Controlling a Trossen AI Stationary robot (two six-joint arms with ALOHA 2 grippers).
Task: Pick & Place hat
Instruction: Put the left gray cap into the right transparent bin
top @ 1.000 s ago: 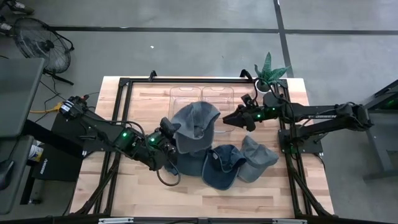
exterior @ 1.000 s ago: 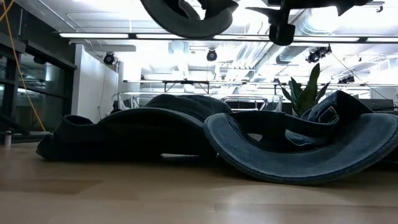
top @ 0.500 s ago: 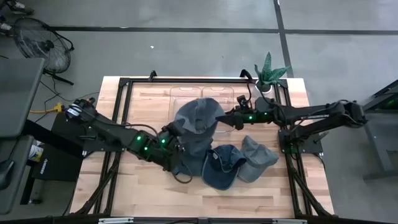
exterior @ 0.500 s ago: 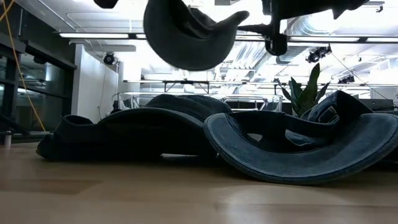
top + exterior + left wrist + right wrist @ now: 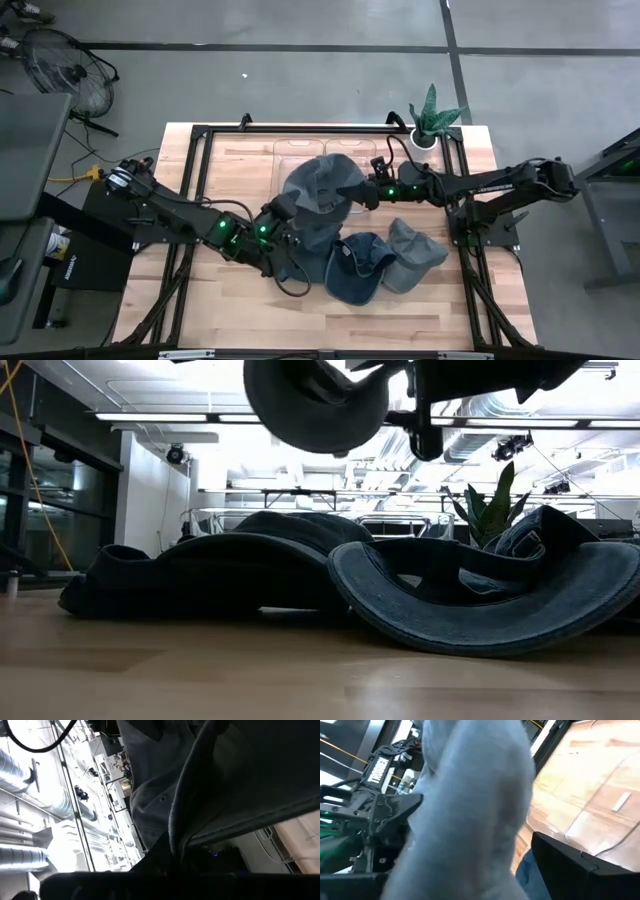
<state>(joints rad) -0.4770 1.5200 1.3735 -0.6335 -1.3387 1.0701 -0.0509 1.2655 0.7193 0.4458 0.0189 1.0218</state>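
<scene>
The left gripper (image 5: 283, 207) pinches the hat (image 5: 318, 190) up high. The right gripper (image 5: 366, 192), fingers wide, sits just beside the hat's other edge.

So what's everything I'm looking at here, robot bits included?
Lifted hat: one, grey-blue, held up above the table between the two arms.
Hats lying on the table: at least three, dark to grey-blue, heaped at the front middle.
Clear trays: two, see-through, at the table's back edge.
Potted plant: one, green, back right corner.
Table: one, light wood.
Fan: one, black, on the floor, back left.
Left gripper: shut on the lifted hat.
Right gripper: open at the hat's right edge.
</scene>
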